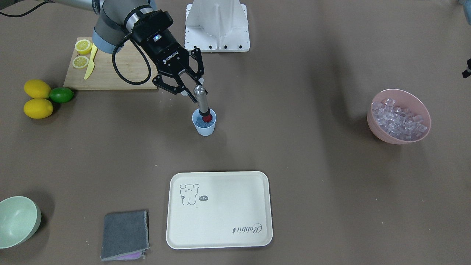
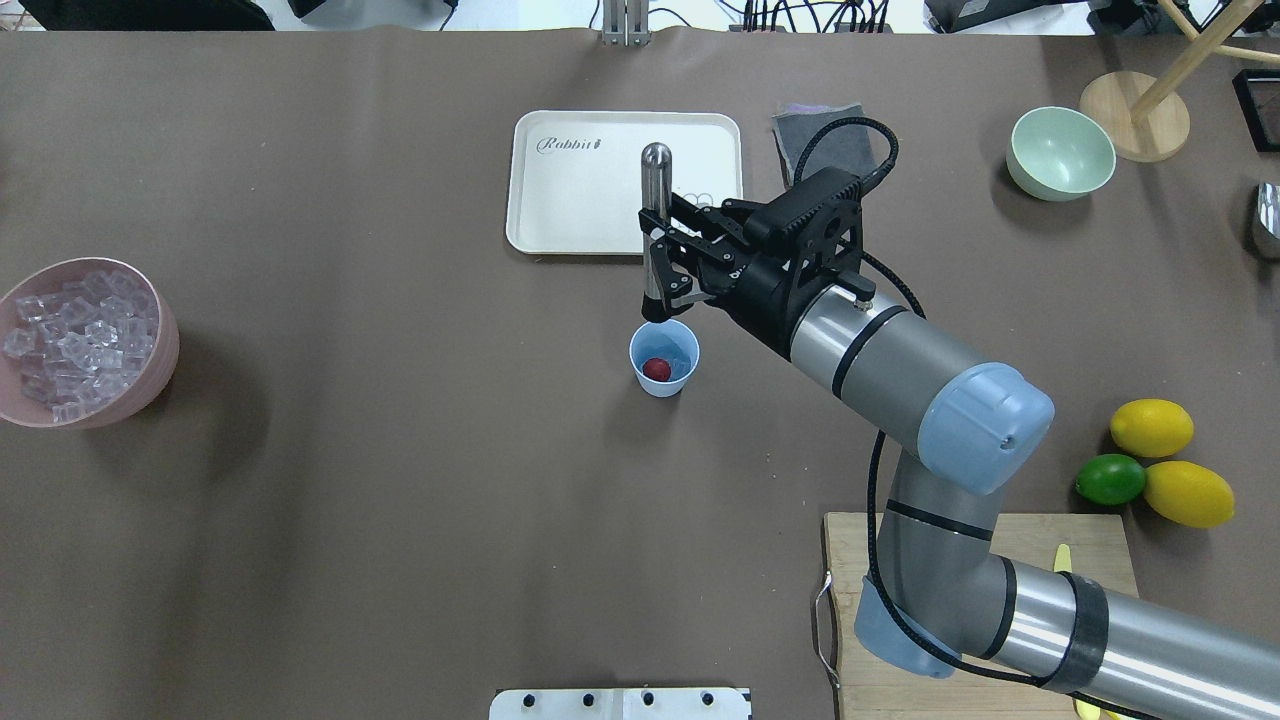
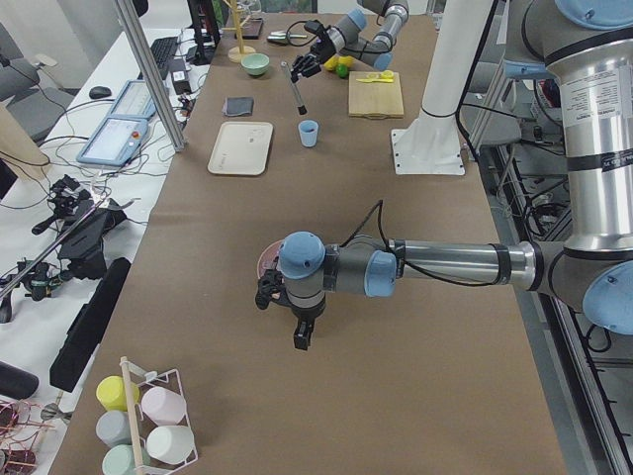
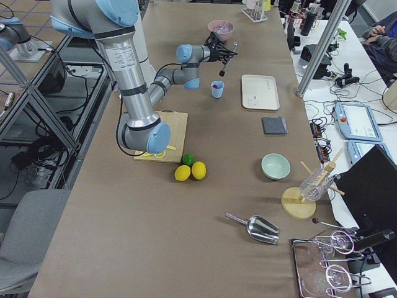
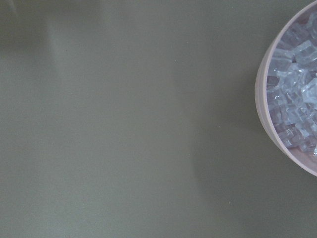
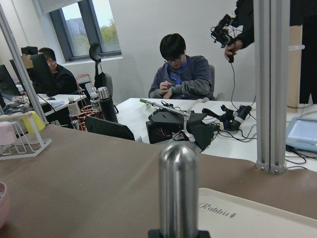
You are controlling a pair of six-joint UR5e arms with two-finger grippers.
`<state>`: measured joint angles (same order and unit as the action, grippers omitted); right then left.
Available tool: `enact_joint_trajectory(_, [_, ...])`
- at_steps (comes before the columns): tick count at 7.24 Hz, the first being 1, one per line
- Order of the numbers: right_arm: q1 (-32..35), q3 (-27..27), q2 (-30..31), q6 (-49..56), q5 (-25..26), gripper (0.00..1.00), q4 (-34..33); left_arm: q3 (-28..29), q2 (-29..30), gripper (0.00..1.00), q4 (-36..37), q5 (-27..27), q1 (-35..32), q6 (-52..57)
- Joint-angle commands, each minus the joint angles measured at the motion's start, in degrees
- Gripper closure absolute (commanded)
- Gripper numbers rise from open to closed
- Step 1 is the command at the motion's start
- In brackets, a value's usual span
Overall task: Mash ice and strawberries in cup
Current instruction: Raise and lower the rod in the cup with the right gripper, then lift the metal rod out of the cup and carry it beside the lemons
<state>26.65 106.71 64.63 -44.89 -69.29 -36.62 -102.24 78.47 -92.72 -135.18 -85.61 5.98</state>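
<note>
The light-blue cup [image 1: 204,127] [image 2: 664,372] stands mid-table with a red strawberry [image 1: 207,118] [image 2: 656,369] and some clear ice [image 1: 198,120] inside. My right gripper [image 1: 195,94] [image 2: 655,268] is shut on a steel muddler [image 1: 200,97] [image 2: 655,200] [image 6: 179,188]. The muddler is held upright, its black tip just above the cup's mouth. More ice [image 1: 399,117] [image 5: 297,99] fills the pink bowl [image 1: 379,129] [image 2: 165,365]. My left gripper [image 3: 287,302] hovers beside that bowl and shows only in the exterior left view, and it is open.
A cream tray [image 1: 220,235] [image 2: 560,200] lies beyond the cup. A cutting board [image 1: 121,79] holds lemon halves and a yellow knife, with two lemons [image 1: 37,98] and a lime [image 1: 61,95] beside it. A green bowl [image 1: 16,221] and grey cloth [image 1: 125,233] sit near the tray.
</note>
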Motion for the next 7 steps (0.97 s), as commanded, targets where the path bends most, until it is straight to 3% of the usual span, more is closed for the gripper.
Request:
enact_joint_trajectory(1, [2.43, 12.4, -0.29, -10.8, -2.5, 1.0, -29.06, 0.19, -0.07, 0.01, -0.01, 0.0, 0.0, 0.09])
enact_joint_trajectory(2, [4.88, 14.73, -0.3, -15.96, -8.18, 1.0, -36.52, 0.37, 0.02, 0.01, -0.01, 0.0, 0.0, 0.09])
enact_joint_trajectory(3, [8.56, 14.67, 0.31, -24.63, -18.67, 1.0, -38.51, 0.46, -0.07, 0.01, -0.35, 0.0, 0.0, 0.09])
enact_joint_trajectory(5, [19.62, 14.49, 0.15, -27.88, -42.58, 1.0, -51.72, 1.51, -0.16, 0.01, -2.63, 0.0, 0.0, -0.09])
enact_joint_trajectory(6, [22.89, 13.27, 0.75, -26.92, -49.65, 1.0, -57.46, 1.77, -0.16, 0.01, -2.99, 0.0, 0.09, -0.09])
enact_joint_trajectory(7, [23.79, 10.04, 1.89, -24.56, -52.94, 1.0, -59.25, 1.86, -0.16, 0.01, -3.6, 0.0, 0.09, -0.09])
